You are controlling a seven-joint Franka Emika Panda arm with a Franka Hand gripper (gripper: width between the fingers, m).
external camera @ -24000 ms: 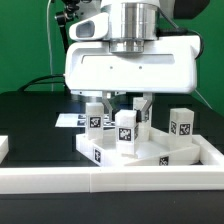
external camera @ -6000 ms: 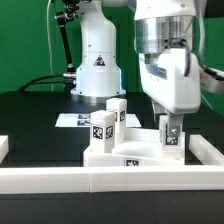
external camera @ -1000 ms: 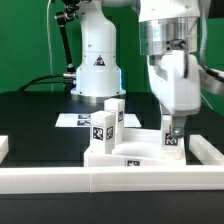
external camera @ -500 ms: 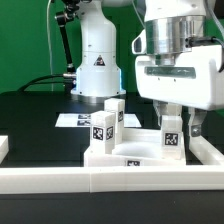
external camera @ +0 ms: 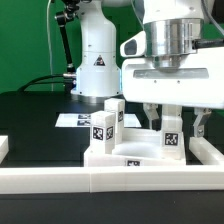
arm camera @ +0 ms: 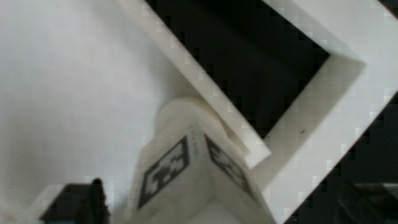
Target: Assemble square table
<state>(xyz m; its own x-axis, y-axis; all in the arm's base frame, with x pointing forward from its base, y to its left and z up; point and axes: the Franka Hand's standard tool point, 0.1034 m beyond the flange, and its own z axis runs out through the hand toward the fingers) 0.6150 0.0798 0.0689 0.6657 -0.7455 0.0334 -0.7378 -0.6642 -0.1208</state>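
**Pincer stood open over a leg on the table slab**

The square table [external camera: 130, 152] lay as a white slab with a raised rim on the black tabletop [external camera: 35, 125], close behind the long white border wall [external camera: 110, 180] at the front. A black-and-white tag showed on the slab's front edge. Four short, blocky white legs stood upright on it. Two of them stood close together toward the exterior view's left, the nearer leg [external camera: 102, 130] carrying a clear tag on its front face and the other leg [external camera: 116, 112] just behind it. The third leg [external camera: 171, 135] stood at the slab's corner toward the exterior view's right, also tagged.

The pincer [external camera: 173, 122] hung over that third leg with its fingers spread wide, one on each side and neither touching it as far as I could see. It gripped nothing.

From the wrist view, the same leg [arm camera: 187, 160] appeared close up with tags on two faces, standing by the slab's rim [arm camera: 240, 95], and one dark fingertip [arm camera: 75, 200] showed beside it.

Behind the slab, the marker board [external camera: 68, 120] lay flat.
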